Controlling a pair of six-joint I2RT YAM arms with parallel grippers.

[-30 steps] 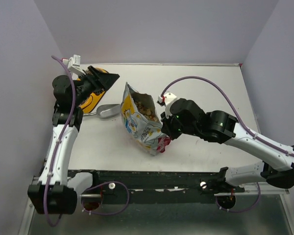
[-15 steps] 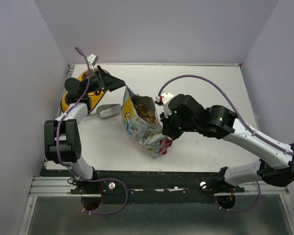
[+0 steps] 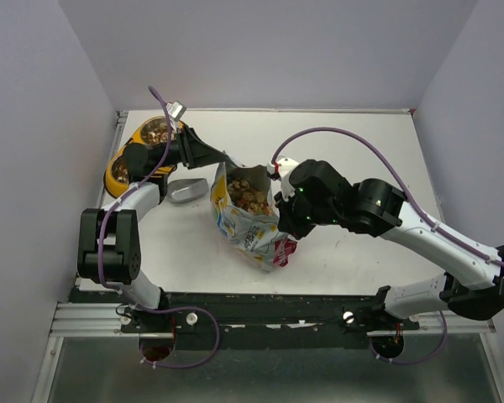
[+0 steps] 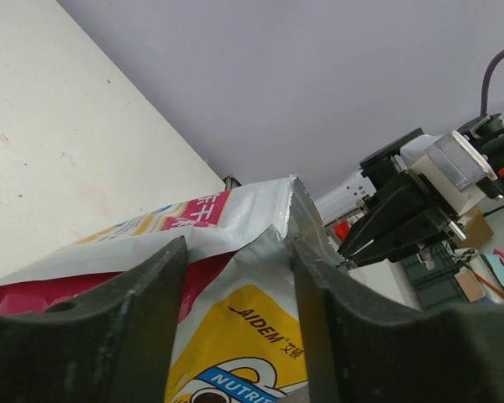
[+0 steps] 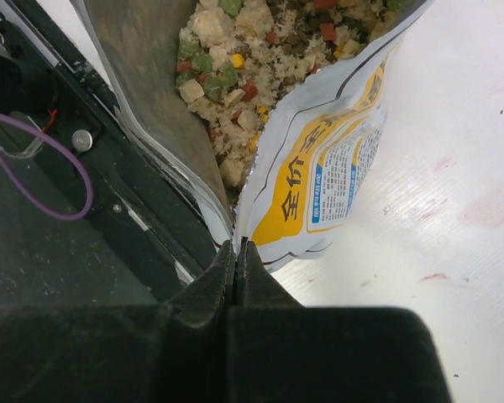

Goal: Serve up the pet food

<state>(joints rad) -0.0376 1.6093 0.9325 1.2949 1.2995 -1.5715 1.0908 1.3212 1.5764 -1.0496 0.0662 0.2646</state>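
Observation:
The pet food pouch [image 3: 245,220] stands open mid-table, with mixed kibble [image 3: 245,190] showing at its mouth. My right gripper [image 3: 277,195] is shut on the pouch's right edge; in the right wrist view its jaws [image 5: 237,245] pinch the foil seam below the kibble [image 5: 252,50]. My left gripper [image 3: 225,159] is open at the pouch's top left corner. The left wrist view shows that gripper [image 4: 239,249] with its two fingers on either side of the pouch [image 4: 244,336], the rim between them.
A yellow double bowl [image 3: 122,172] sits at the far left under my left arm, with kibble in its rear cup [image 3: 155,132]. A silver scoop [image 3: 183,191] lies between the bowl and the pouch. The side walls stand close to the table's edges.
My left arm has swung right, from over the bowl to the pouch's top corner, and its jaws have narrowed a little. The right gripper has kept its hold while the pouch shifted slightly.

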